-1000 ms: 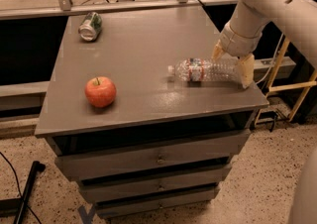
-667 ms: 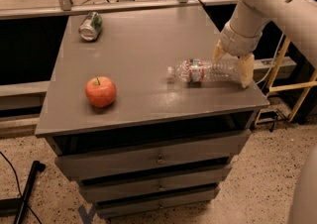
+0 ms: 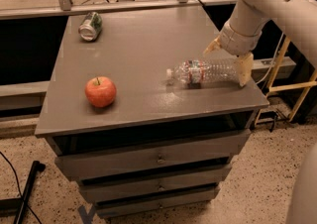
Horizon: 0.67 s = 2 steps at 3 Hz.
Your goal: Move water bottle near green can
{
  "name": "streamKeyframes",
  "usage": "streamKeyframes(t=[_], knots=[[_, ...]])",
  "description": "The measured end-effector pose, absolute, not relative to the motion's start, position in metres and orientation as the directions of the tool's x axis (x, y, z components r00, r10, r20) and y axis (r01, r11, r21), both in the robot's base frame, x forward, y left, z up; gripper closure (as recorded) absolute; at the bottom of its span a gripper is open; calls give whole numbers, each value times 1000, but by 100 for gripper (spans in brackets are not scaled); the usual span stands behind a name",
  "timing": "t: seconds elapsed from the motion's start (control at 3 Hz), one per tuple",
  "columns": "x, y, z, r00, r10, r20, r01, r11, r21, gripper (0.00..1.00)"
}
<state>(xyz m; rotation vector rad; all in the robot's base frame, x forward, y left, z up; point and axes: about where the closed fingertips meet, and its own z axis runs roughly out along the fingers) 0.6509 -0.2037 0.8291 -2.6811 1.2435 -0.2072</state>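
Water bottle (image 3: 200, 72) lies sideways, base within the spread gripper (image 3: 229, 59).

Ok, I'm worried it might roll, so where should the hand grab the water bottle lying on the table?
The water bottle lies on its side, cap pointing left, with its round flanks free. Grip its ribbed body between label and base, coming from above and closing across the width. The hand sits open at that base end.
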Motion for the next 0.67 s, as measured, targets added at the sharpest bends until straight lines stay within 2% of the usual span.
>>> streamKeyframes(t=[0.33,0.67], knots=[[651,-204,830,641,-766,51,-741,-634,-219,0],[649,-205,840,584,-812,3,-799,-576,-176,0]])
